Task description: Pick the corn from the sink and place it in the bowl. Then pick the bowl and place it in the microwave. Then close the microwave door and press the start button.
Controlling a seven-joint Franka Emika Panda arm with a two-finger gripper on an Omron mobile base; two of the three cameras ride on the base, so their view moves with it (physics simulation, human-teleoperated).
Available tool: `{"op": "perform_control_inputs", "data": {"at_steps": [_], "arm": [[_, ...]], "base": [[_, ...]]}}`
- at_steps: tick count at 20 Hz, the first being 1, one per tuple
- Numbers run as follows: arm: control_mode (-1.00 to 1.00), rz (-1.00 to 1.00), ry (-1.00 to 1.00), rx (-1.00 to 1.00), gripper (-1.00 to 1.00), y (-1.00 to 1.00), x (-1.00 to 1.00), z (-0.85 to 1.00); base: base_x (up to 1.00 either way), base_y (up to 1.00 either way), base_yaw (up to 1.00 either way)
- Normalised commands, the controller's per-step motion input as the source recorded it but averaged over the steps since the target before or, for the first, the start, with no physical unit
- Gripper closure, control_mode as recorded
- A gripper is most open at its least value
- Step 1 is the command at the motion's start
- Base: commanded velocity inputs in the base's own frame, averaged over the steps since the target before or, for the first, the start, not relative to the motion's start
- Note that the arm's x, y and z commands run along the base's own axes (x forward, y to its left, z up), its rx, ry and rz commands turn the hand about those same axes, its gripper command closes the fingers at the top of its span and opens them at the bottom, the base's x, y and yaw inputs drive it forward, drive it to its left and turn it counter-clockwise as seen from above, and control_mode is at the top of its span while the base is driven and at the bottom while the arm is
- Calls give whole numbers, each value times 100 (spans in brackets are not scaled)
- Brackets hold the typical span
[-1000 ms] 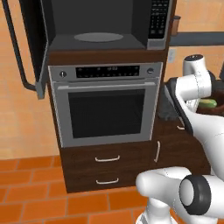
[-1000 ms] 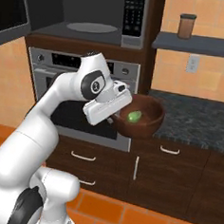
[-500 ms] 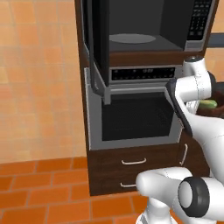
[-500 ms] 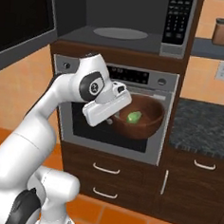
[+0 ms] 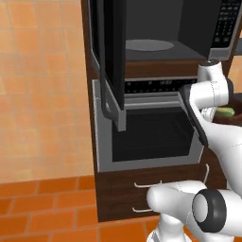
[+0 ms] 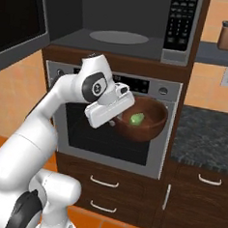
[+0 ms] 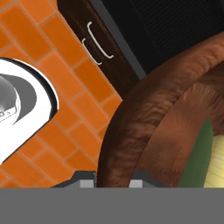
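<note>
1. Carrying step in hand: you have the bowl [image 6: 143, 119] held up in front of the oven [image 6: 115, 130], just below the microwave [image 6: 127, 25] cavity, with the corn [image 6: 136, 118] inside it.
2. Gripper [image 7: 113, 177] is clamped on the bowl's near rim; in the hand view one fingertip sits outside the wall and one inside.
3. Microwave door [image 5: 108, 56] stands swung open to the left of the microwave, so the cavity and its round grey turntable [image 6: 119, 37] are exposed.
4. Next move, as I judge it: lift the bowl above the cavity floor edge, then push it in level onto the turntable. Keep it flat so the corn doesn't roll out.
5. Risk: the bowl is wide against the opening; watch the rim near the keypad panel [image 6: 180, 25] to the right of the cavity.
6. Materials: the bowl is deep, round, reddish-brown with a streaky wood grain. The corn shows pale yellow kernels and a green husk end. The microwave has a black glass door in a grey frame with a long bar handle.
7. Door closing and start button are not yet done.
</note>
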Motion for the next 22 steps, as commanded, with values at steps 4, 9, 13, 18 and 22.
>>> {"op": "perform_control_inputs", "data": {"at_steps": [4, 9, 13, 18, 22], "arm": [[100, 0, 0, 0, 100, 0, 0, 0], [100, 0, 0, 0, 100, 0, 0, 0], [100, 0, 0, 0, 100, 0, 0, 0], [100, 0, 0, 0, 100, 0, 0, 0], [100, 0, 0, 0, 100, 0, 0, 0]], "base": [[46, 4, 0], [40, 8, 0], [40, 10, 0], [46, 19, 0], [19, 24, -3]]}}
